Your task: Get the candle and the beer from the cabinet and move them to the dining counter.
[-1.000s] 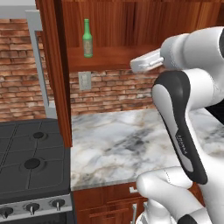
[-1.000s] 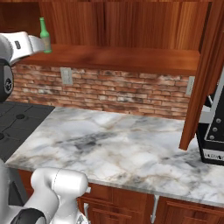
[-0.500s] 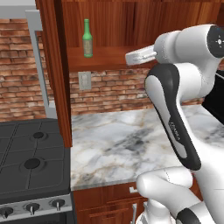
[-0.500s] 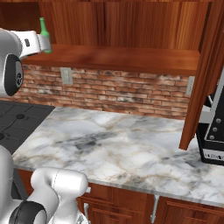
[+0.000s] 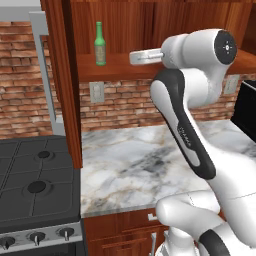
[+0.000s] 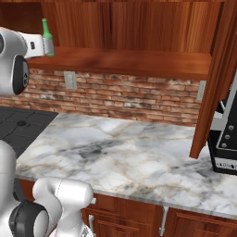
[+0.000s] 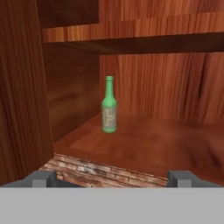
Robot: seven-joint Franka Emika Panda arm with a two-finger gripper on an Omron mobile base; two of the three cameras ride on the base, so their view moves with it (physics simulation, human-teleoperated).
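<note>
Left base view: the beer (image 5: 100, 44) stands upright on the cabinet (image 5: 150, 20) shelf, near the shelf's left end and close to the cabinet's left side wall, set back from the front edge; the gripper (image 5: 133, 58) is level with the shelf's front edge, to the right of the bottle and apart from it, nothing held; the white arm rises from the lower right and bends over the marble worktop (image 5: 145, 165); a black stove (image 5: 35, 185) sits left of the worktop, brick wall (image 5: 120, 105) behind with a wall socket (image 5: 97, 92) just under the shelf. Right base view: the beer (image 6: 46, 34) shows at the shelf's left end, its lower part hidden behind the hand; the gripper (image 6: 50, 46) sits in front of the bottle from this side, whether they touch I cannot tell here; the cabinet (image 6: 139, 28) shelf runs bare to the right; a dark appliance (image 6: 227, 139) stands at the worktop's right edge. Hand view: the beer (image 7: 109, 106) stands upright left of centre, well back on the shelf, pale label facing the camera; the two fingertips (image 7: 41, 178) stand wide apart at the bottom, short of the shelf's front edge, with nothing between them; the bottle is clear of both.
</note>
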